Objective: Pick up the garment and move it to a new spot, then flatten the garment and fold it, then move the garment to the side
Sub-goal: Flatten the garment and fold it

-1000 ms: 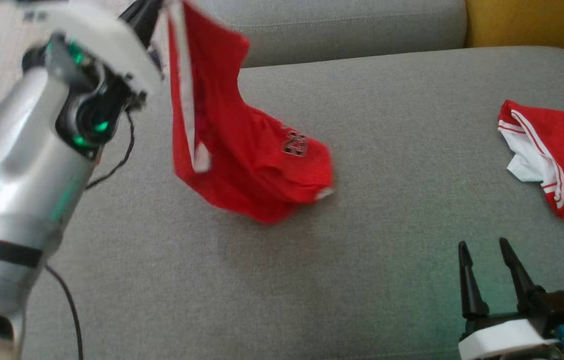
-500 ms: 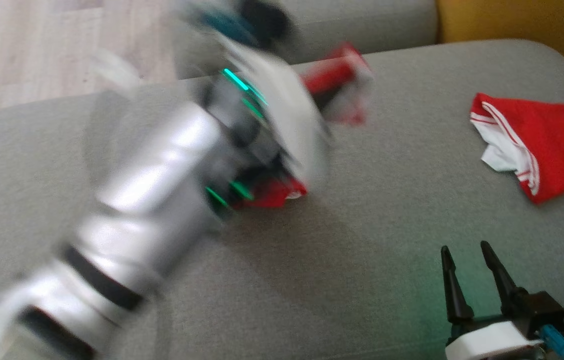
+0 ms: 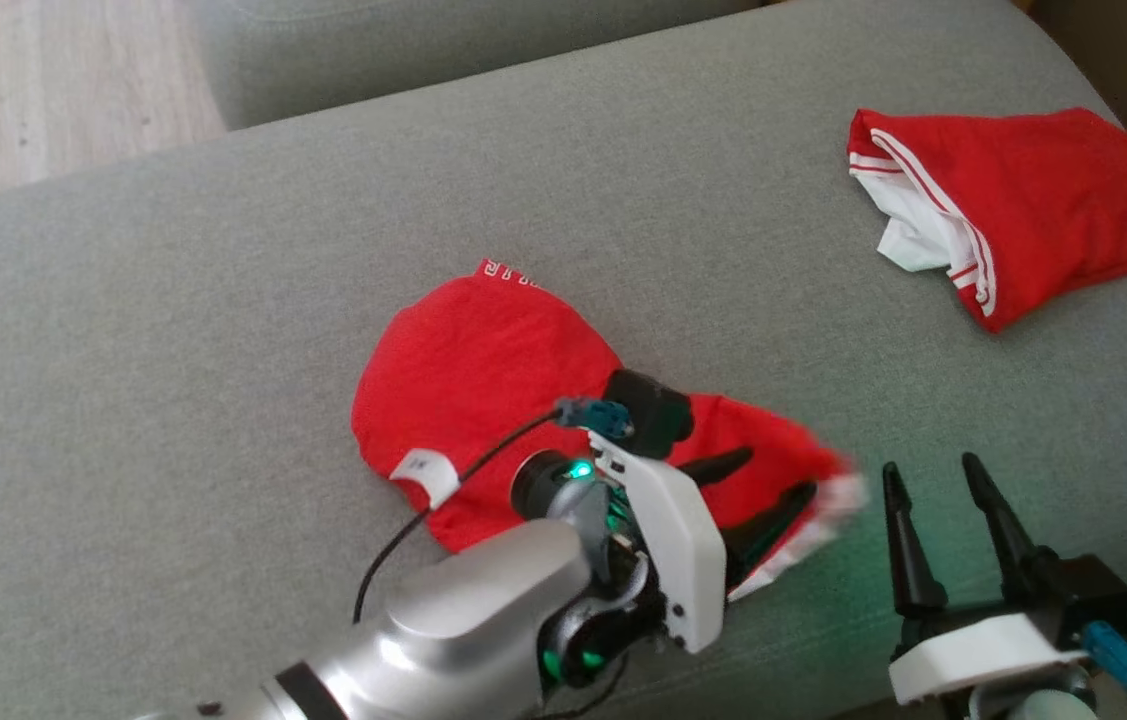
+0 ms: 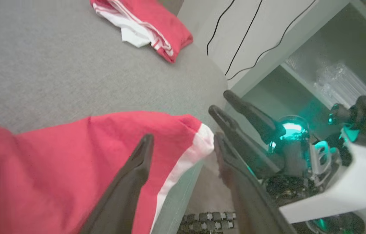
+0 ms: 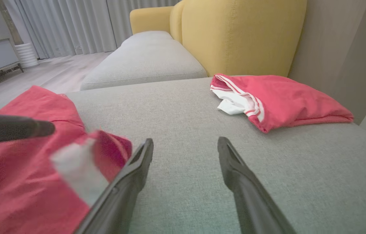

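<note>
Your left arm (image 3: 463,610) lay low across the grey fabric sofa cushion (image 3: 173,350). The left gripper (image 3: 773,480) was over the white-edged hem of the crumpled red jersey garment (image 3: 483,370), fingers apart, gripping nothing. That garment sat mid-cushion. The right gripper (image 3: 931,470) hovered just beside the hem, fingers also apart. Count: two grippers, two red garments. The second was a folded red-and-white garment (image 3: 1033,210) at the cushion's far right.

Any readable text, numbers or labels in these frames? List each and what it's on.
Nothing reads cleanly.
White lettering on the far edge of the spread red garment: partly folded under, too blurred to read.
White tag on the same garment: dark mark, too small to read.
Folded red garment: stripes, no text visible.
</note>
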`<state>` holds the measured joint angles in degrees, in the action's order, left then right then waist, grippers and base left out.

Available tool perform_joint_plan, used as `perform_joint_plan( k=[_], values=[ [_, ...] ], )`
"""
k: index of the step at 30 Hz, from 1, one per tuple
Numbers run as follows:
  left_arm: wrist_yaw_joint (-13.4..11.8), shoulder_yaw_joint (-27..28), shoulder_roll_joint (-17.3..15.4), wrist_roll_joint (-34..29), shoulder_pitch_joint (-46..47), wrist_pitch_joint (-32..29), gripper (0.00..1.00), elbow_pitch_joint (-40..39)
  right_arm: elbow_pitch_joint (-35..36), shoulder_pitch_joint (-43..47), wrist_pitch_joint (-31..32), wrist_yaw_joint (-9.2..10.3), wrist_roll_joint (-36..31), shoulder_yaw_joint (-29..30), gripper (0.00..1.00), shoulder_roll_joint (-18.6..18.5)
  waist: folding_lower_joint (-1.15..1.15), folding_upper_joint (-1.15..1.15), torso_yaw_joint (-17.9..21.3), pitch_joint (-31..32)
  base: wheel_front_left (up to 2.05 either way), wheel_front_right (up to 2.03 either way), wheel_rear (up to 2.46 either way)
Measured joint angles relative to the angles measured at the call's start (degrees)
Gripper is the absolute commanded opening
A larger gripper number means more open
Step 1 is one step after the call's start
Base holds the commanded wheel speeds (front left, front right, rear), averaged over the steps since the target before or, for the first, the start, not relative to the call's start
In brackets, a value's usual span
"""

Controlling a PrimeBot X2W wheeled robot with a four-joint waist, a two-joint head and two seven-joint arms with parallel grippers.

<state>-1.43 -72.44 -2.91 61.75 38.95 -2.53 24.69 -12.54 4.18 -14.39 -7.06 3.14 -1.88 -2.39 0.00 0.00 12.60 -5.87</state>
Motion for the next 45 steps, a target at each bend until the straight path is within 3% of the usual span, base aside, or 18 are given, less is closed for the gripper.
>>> perform_joint_plan(
  k=[5, 9, 11, 16, 20, 27, 35, 40, 41, 42, 45],
  values=[
    [-5.4, 0.8, 0.0, 1.1, 0.0, 7.6, 1.0, -3.1, 0.0, 0.1, 0.0, 0.0, 0.4, 1.6, 1.0, 0.0, 0.0, 0.0, -0.7, 0.6, 0.0, 0.0, 0.0],
    [-10.5, 6.0, -0.9, 1.5, -0.6, 13.2, 1.0, -4.8, 0.1, 0.4, 0.0, 0.0, 0.7, 2.1, 1.0, 0.0, 0.0, 0.0, -2.0, 1.9, 0.0, 0.0, 0.0],
    [-13.8, 8.4, -3.1, 1.5, -2.2, 14.6, 1.0, -6.4, 0.2, 0.9, 0.0, 0.0, 0.9, 2.2, 1.0, 0.0, 0.0, 0.0, -2.6, 2.5, 0.0, 0.0, 0.0],
    [-20.9, 10.8, -12.7, 2.0, -11.8, 15.3, 1.0, -8.6, 0.6, 2.8, 0.0, 0.0, 0.9, 2.5, 1.0, 0.0, 0.0, 0.0, -4.1, 3.3, 0.0, 0.0, 0.0],
    [-24.1, 12.7, -16.8, 4.3, -18.8, 15.3, 1.0, -10.3, 1.1, 2.8, 0.0, 0.0, 0.9, 2.8, 1.0, 0.0, 0.0, 0.0, -4.9, 2.9, 0.0, 0.0, 0.0],
    [-22.3, 13.7, -16.8, 8.0, -20.8, 14.1, 1.0, -9.5, 1.1, 2.5, 0.0, 0.0, 0.8, 2.8, 1.0, 0.0, 0.0, 0.0, -5.3, 1.6, 0.0, 0.0, 0.0],
    [-15.4, 13.4, -13.4, 10.9, -21.1, 12.6, 1.0, -3.5, 1.1, 2.4, 0.0, 0.0, 0.3, 2.8, 1.0, 0.0, 0.0, 0.0, -4.3, 0.6, 0.0, 0.0, 0.0],
    [-8.6, 13.5, -10.1, 12.2, -19.0, 11.7, 1.0, 1.6, 1.1, 2.3, 0.0, 0.0, 0.3, 2.8, 1.0, 0.0, 0.0, 0.0, -4.0, 0.3, 0.0, 0.0, 0.0],
    [-7.8, 13.7, -9.1, 12.4, -18.3, 11.8, 0.27, 2.8, 1.1, 2.3, 0.0, 0.0, 0.3, 2.8, 1.0, 0.0, 0.0, 0.0, -4.0, 0.2, 0.0, 0.0, 0.0],
    [-7.5, 13.7, -8.4, 12.3, -17.6, 12.5, 0.0, 4.0, 1.1, 2.3, 0.0, 0.0, 0.3, 2.7, 1.0, 0.0, 0.0, 0.0, -4.0, 0.1, 0.0, 0.0, 0.0],
    [-7.7, 14.0, -7.0, 11.2, -15.9, 14.0, 0.0, 6.3, 1.1, 2.3, 0.0, 0.0, 0.3, 2.9, 1.0, 0.0, 0.0, 0.0, -4.3, 0.2, 0.0, 0.0, 0.0]
  ],
)
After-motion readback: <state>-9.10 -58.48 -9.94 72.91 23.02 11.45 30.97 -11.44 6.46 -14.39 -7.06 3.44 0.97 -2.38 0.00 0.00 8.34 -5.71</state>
